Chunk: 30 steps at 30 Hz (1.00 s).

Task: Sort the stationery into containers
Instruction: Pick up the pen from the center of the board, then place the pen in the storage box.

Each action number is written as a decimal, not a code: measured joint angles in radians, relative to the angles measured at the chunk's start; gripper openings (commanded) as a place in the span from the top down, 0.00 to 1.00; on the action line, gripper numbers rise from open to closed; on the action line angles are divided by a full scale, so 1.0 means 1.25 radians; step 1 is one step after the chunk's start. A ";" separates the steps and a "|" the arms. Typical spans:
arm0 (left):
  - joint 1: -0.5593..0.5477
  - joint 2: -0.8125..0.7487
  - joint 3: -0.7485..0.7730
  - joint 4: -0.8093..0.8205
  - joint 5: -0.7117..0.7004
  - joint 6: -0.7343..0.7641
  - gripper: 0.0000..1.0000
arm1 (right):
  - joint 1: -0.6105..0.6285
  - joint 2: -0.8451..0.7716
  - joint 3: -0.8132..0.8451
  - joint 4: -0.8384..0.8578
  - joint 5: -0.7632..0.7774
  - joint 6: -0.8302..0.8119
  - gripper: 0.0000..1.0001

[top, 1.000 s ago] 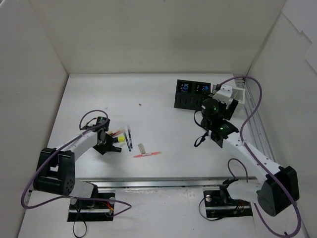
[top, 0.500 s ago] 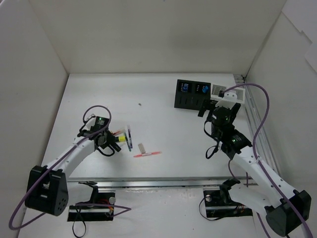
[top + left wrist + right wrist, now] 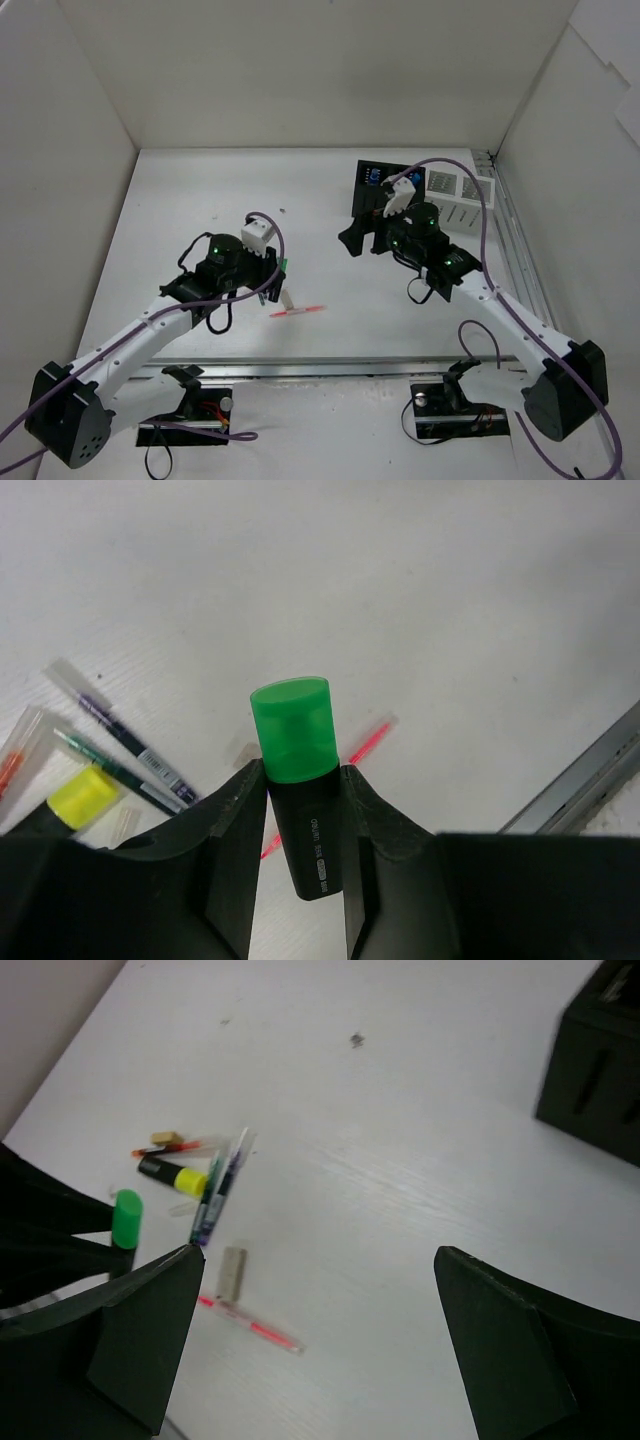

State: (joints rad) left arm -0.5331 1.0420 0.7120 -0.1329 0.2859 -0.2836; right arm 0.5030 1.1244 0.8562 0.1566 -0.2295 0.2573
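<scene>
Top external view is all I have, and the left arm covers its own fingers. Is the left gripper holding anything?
Observer: Yes. The left wrist view shows the left gripper shut on the green highlighter, cap pointing away from the wrist.
Operator: And the right gripper?
Observer: Its wrist view shows the right gripper wide open and empty.
Operator: What is hidden under the left arm?
Observer: The yellow highlighter lies on the table beside the dark pens.

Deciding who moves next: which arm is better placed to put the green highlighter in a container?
Left. The left end effector is shut on the green highlighter. The right end effector is open and empty, though it sits nearer the black box.
</scene>
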 measured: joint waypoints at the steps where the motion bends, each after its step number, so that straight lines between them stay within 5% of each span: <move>1: -0.015 0.007 0.011 0.005 0.009 0.027 1.00 | 0.011 0.028 0.002 0.019 -0.028 0.017 0.02; 15: -0.085 0.083 0.077 0.032 0.029 0.165 1.00 | 0.141 0.252 0.024 0.217 -0.143 0.233 0.17; 30: -0.096 0.120 0.113 0.031 -0.005 0.179 1.00 | 0.170 0.329 0.056 0.267 -0.131 0.313 0.95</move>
State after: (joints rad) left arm -0.6537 1.1919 0.8536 -0.0944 0.2798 -0.0601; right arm 0.7151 1.5356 0.9264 0.4904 -0.3927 0.6487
